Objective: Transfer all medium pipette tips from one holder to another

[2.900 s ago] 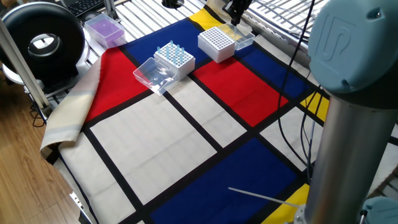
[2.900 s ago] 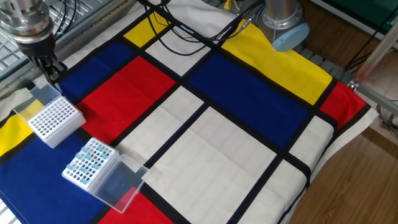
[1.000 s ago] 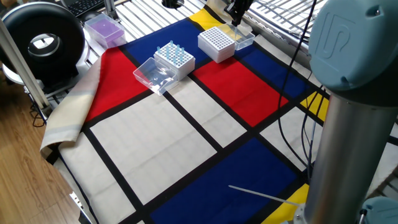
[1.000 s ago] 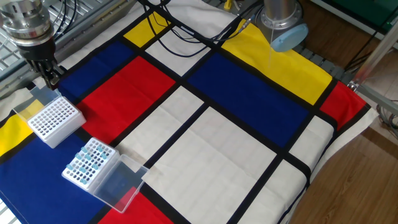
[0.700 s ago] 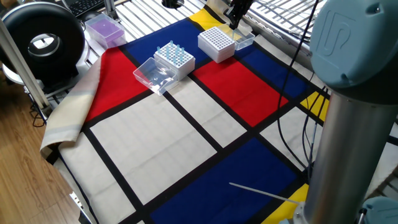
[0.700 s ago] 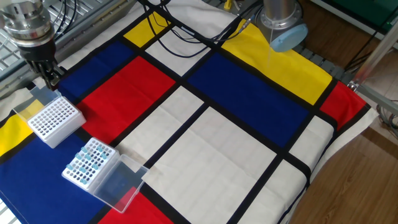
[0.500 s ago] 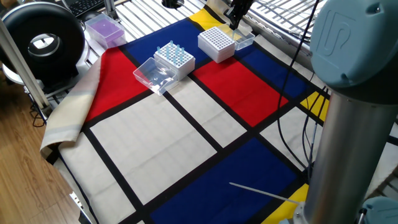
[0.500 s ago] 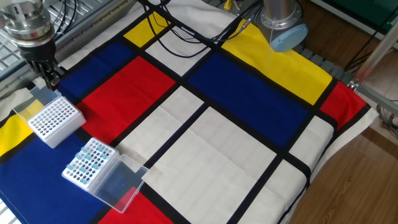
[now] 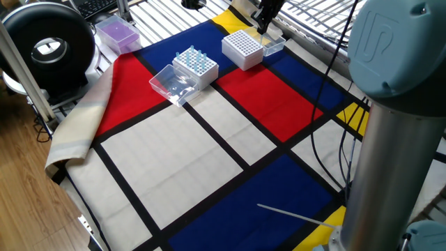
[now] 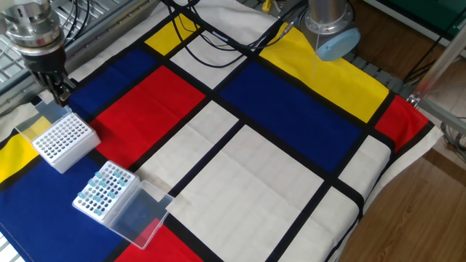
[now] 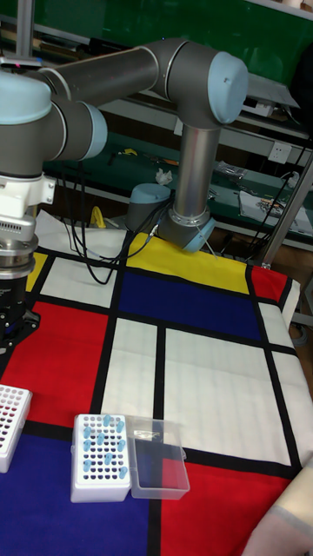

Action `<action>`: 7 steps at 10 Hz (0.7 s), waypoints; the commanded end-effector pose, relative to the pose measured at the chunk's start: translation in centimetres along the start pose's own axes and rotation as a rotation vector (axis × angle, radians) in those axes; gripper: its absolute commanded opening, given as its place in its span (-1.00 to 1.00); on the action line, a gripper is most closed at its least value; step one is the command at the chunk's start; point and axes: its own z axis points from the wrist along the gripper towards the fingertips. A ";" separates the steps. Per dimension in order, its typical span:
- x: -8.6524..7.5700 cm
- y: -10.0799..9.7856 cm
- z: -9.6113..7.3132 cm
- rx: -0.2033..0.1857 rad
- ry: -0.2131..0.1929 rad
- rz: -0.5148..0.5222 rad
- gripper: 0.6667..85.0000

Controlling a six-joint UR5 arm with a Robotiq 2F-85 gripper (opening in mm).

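Several pale-blue medium pipette tips (image 9: 193,56) stand in a white holder (image 10: 106,192) whose clear lid (image 10: 143,218) lies open beside it. The tips (image 11: 106,441) also show in the tall fixed view. A second white holder (image 9: 242,47) with empty holes stands further back, also with a clear lid (image 10: 38,116) open behind it. My gripper (image 10: 58,91) hangs just above that lid, at the back edge of the empty holder (image 10: 64,140). Its fingers are close together, and I see a pale-blue tip between them.
A purple tip box (image 9: 117,33) and a round black device (image 9: 45,45) sit off the cloth's left corner. Black cables (image 10: 218,36) cross the cloth near the arm's base (image 10: 331,25). The cloth's edge (image 9: 73,136) hangs over the table side.
The gripper has shifted only slightly above the empty holder's lid. Both holders and the standing tips have not moved.
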 end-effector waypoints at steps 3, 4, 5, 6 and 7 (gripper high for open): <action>-0.2 0.3 0.3 -0.022 -0.018 0.006 -0.98; -0.2 0.3 0.3 -0.025 -0.018 0.007 -0.98; -0.2 0.4 0.5 -0.029 -0.019 0.009 -0.98; -0.1 0.3 0.7 -0.032 -0.013 0.010 -0.98; 0.0 0.4 1.1 -0.043 -0.017 0.006 -0.98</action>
